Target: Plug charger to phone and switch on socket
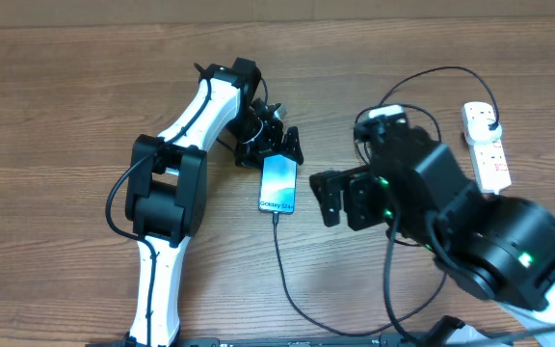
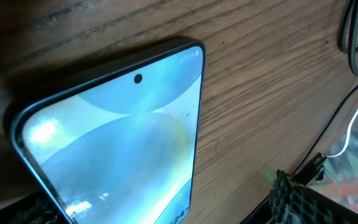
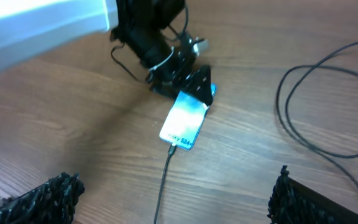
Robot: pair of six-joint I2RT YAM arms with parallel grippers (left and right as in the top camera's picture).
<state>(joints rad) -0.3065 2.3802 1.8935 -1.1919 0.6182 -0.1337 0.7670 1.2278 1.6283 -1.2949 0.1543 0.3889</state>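
On my feeds the left gripper is parked at the top end of the phone with its jaws spread wide, one on either side of that end. The left wrist cam shows bare wood between the phone's edge and the right-hand finger, so it's let go and isn't clamping anything. The phone lies flat on the wooden table, roughly in the middle, screen up and glowing blue. Its "Galaxy" text is at the end pointing toward the bottom of the overhead view. The charger has its connector tip right up against that end, and from the right wrist cam it looks seated. The thin black cable trails away from the phone toward the table's near edge and then curves off to the right. Another stretch loops around behind the right arm over to the socket, which sits at the far right, well apart from the phone. There's a dark plug on its far end, but I can't tell how the switch stands. The right gripper hovers just right of the phone, jaws gaping and empty.
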